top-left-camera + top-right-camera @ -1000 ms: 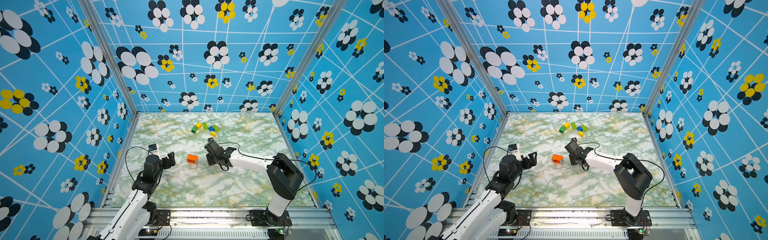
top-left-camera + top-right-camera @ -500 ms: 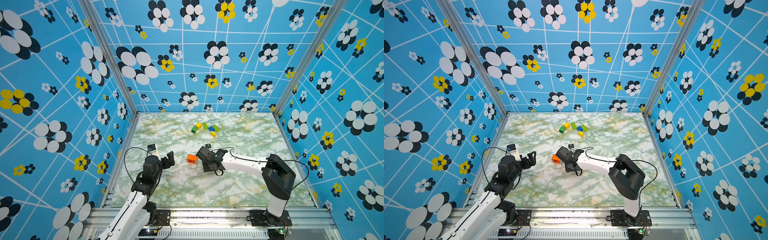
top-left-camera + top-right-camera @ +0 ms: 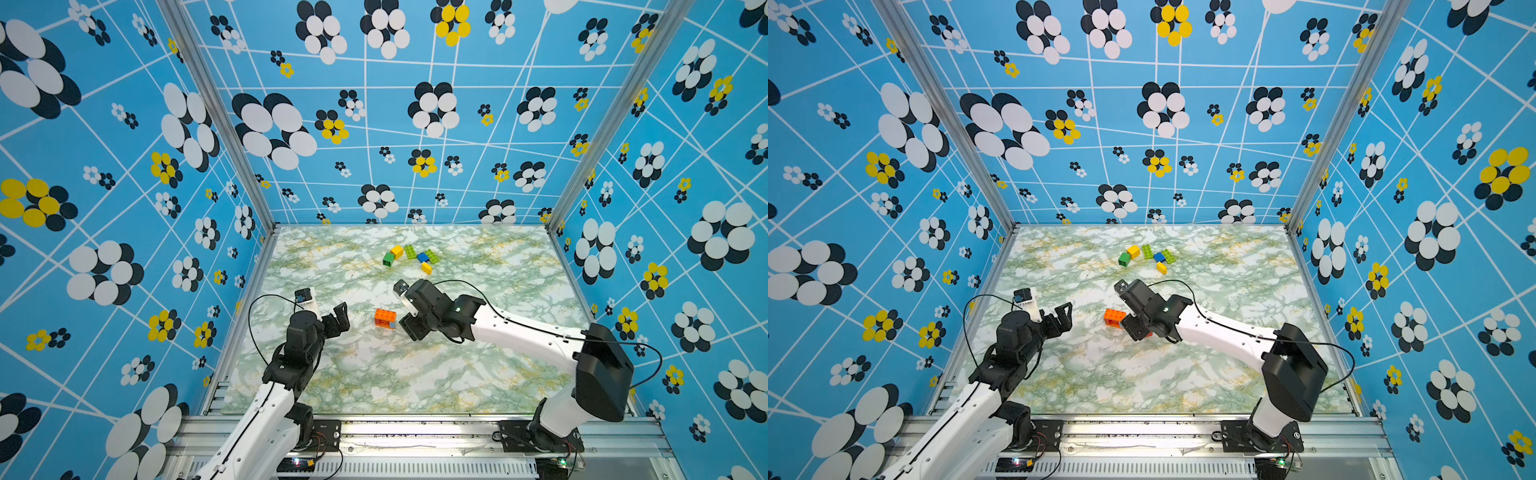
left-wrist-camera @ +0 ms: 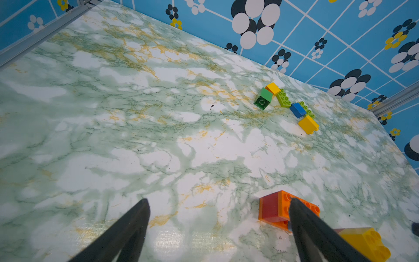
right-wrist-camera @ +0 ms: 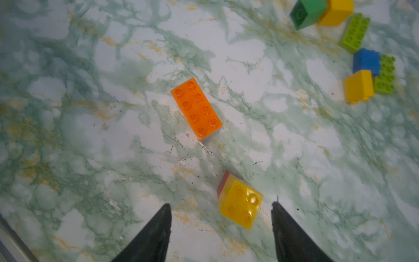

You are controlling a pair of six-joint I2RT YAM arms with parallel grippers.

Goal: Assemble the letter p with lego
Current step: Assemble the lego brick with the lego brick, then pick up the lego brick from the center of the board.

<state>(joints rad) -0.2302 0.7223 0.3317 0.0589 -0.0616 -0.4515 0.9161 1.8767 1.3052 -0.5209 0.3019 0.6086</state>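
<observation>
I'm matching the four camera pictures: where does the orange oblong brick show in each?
Top views: orange oblong brick at table centre, beside the right hand.
Left wrist: low, right, behind a finger.
Right wrist: centre.
Shared landmark: far brick cluster.

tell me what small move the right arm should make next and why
Probably lower the right gripper and close on the yellow square brick: its jaws stand apart and empty, the brick sits between the tips, loose on the table beside the orange oblong brick.
</observation>
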